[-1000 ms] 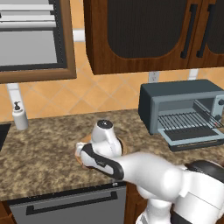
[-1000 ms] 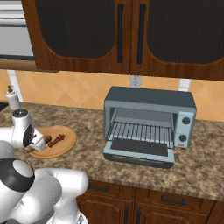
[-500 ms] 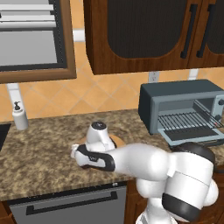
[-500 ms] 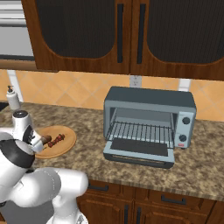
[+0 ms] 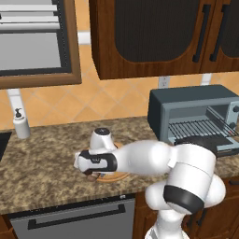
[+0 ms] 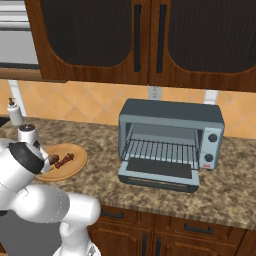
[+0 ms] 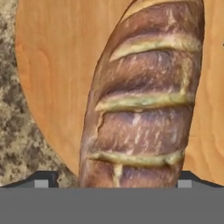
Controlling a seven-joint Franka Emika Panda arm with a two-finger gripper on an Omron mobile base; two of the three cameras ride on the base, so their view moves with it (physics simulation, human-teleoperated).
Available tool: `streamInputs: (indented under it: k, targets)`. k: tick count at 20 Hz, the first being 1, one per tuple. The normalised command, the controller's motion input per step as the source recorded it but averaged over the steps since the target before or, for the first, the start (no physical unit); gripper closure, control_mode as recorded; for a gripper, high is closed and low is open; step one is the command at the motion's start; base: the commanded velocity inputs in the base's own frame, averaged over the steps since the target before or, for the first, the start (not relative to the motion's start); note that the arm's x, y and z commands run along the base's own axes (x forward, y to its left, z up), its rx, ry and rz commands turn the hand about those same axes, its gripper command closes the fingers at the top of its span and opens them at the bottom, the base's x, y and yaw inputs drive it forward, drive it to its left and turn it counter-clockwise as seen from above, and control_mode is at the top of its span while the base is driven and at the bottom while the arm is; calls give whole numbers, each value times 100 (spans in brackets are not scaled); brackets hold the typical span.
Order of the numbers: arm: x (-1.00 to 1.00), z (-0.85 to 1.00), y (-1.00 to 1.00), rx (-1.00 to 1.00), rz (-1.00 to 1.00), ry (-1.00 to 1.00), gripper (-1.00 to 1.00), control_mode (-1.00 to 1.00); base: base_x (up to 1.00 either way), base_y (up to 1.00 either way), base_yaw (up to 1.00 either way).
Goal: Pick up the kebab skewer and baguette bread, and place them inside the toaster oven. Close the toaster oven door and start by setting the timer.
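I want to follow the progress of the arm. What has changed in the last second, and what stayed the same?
The arm swung left and lower, bringing the open gripper close over the baguette bread on the wooden board. Nothing was taken hold of. The kebab skewer stayed on the board, and the toaster oven kept its door open.

Even, bright, diffuse rendered light throughout; shadows soft and faint; no glare; base views sharp; hand view close-up soft, the baguette bread (image 7: pixel 142 100) crust slightly blurred.

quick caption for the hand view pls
Open gripper straddling the baguette on a round wooden board.
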Motion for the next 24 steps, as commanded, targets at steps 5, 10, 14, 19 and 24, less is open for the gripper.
streamInputs:
  k: [5, 10, 14, 19, 24]
  targets:
    - [-12, -3, -22, 0, 0, 4, 100, -100, 0, 0, 0]
    - [-74, 79, -78, 5, 10, -2, 100, -100, 0, 0, 0]
    - [-94, 100, -100, 2, 22, -1, 100, -100, 0, 0, 0]
    - [-16, 86, -100, 0, 12, 0, 100, -100, 0, 0, 0]
    - [4, 71, -100, 0, 3, -2, 100, -100, 0, 0, 0]
